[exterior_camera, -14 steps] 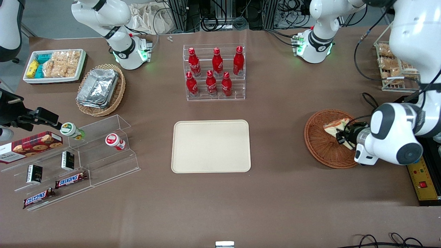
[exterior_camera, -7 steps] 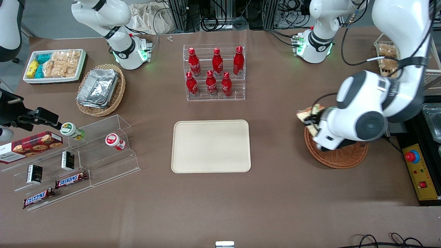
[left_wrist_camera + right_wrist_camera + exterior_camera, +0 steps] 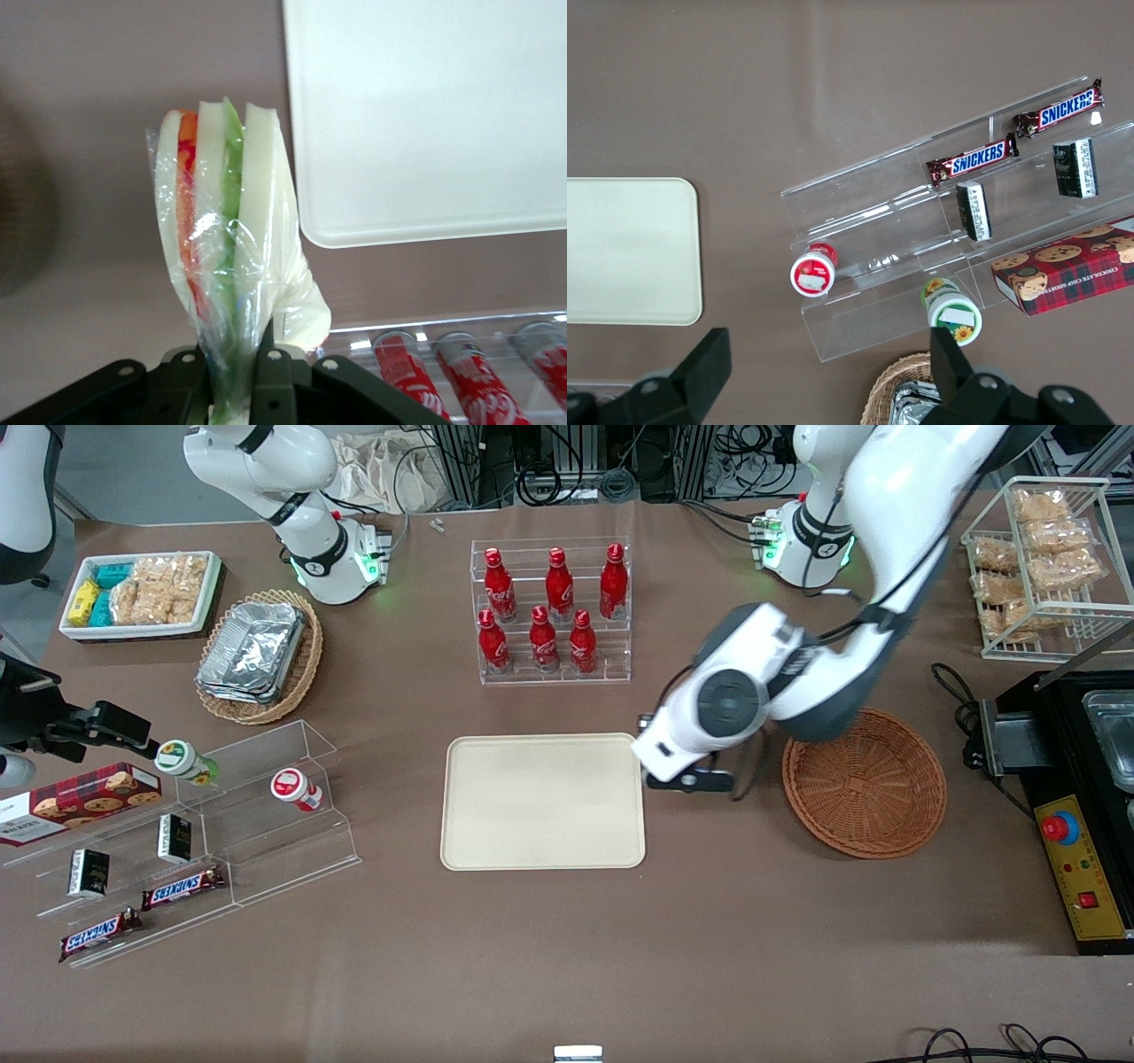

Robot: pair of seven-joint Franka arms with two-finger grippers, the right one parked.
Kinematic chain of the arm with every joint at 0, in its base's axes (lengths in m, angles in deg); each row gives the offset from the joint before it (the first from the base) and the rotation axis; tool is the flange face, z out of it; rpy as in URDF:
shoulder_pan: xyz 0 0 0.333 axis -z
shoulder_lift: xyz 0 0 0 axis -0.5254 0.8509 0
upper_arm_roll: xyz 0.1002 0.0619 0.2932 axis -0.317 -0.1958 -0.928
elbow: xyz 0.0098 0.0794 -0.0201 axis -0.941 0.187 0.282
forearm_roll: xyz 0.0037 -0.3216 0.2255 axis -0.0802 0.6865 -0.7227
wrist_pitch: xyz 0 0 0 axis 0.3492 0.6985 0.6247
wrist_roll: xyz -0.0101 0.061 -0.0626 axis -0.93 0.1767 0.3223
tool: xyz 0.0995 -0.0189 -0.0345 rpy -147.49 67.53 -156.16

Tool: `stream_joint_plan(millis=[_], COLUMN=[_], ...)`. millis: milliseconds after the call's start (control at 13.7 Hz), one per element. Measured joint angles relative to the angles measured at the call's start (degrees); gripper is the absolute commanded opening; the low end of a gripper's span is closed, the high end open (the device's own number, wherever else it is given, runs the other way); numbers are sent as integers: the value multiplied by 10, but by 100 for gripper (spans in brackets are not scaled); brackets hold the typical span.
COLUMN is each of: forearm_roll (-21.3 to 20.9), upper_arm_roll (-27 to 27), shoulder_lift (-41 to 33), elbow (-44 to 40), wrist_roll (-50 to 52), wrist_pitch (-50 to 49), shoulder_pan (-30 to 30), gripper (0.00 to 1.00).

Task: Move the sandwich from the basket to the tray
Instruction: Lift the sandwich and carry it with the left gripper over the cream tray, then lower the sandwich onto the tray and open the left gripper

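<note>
Between tray (image 3: 542, 802) and basket (image 3: 864, 782), tool (image 3: 235, 367) pinches clear-wrapped sandwich (image 3: 221, 221)

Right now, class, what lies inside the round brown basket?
Nothing shows inside the basket: only its bare woven bottom. The arm covers a strip of its rim. The sandwich is out, clamped in the hand, between basket and tray.

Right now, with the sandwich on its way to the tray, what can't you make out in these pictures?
- Front view: the sandwich and end effector are hidden under the arm's wrist.
- Left wrist view: the sandwich is pinched at its narrow end; the fingers' tips are covered by wrap.
- Left wrist view: the tray is cut off by the frame edge.
- The basket shows nothing in it.
</note>
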Motion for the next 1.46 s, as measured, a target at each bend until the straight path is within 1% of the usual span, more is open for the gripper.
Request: stream_joint_plan(millis=[146, 220, 366, 512, 659, 732, 805, 878, 951, 1024, 1098, 1463], forearm_roll=[-58, -75, -84, -85, -97, -104, -113, -124, -132, -137, -139, -140], upper_arm_roll=[0, -1, -2, -5, -6, -6, -5, -5, -4, -4, -4, -4], shoulder_lift=[38, 54, 78, 88, 94, 98, 103, 109, 114, 118, 120, 118], elbow=[0, 0, -2, -5, -7, -7, -7, -7, -7, -9, -12, -33], wrist_roll=[24, 31, 33, 36, 49, 62, 74, 87, 105, 122, 132, 173], wrist_pitch=[17, 32, 69, 101, 125, 134, 143, 148, 152, 154, 154, 155], shoulder_pan=[31, 37, 38, 36, 36, 36, 37, 40, 44, 48, 50, 44], gripper=[0, 0, 0, 0, 0, 4, 18, 44, 65, 88, 99, 99])
